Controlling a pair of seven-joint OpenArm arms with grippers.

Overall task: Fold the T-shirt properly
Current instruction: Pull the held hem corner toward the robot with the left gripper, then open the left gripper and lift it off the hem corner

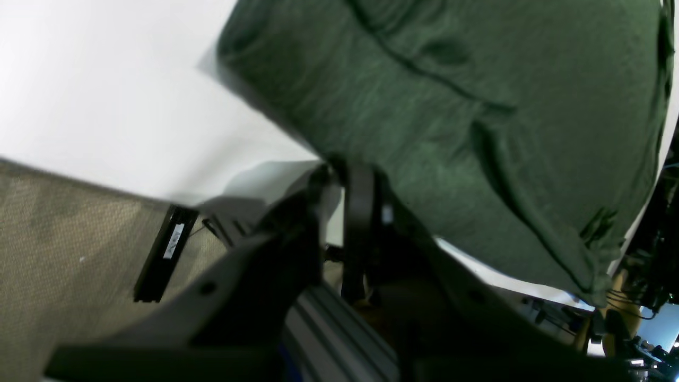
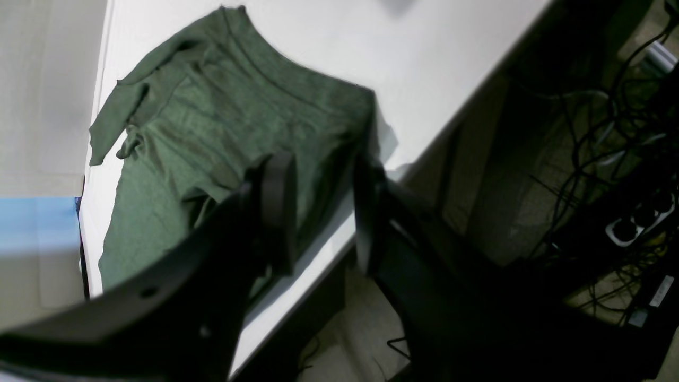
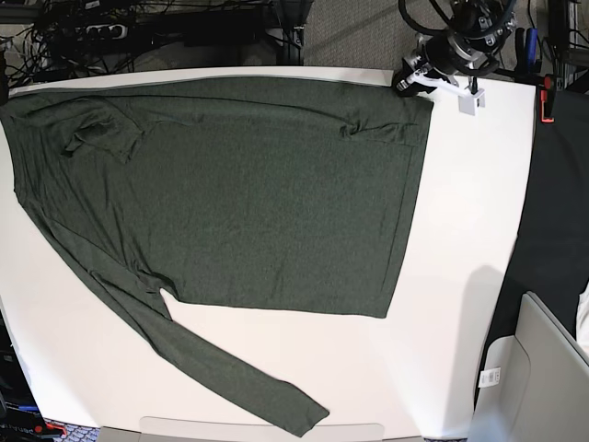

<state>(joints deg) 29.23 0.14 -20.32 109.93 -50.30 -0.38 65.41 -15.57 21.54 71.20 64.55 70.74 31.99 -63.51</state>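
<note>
Base view shows the T-shirt (image 3: 248, 203) spread on the white worktop (image 3: 460, 276), one sleeve trailing near, barely folded, while both the left end effector (image 1: 339, 212) and right end effector (image 2: 323, 212) stand apart, holding nothing.

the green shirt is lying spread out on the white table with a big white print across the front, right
Not quite. The T-shirt does lie spread out on the white table, but it is plain dark green with no print on it, as the base view shows.
</note>
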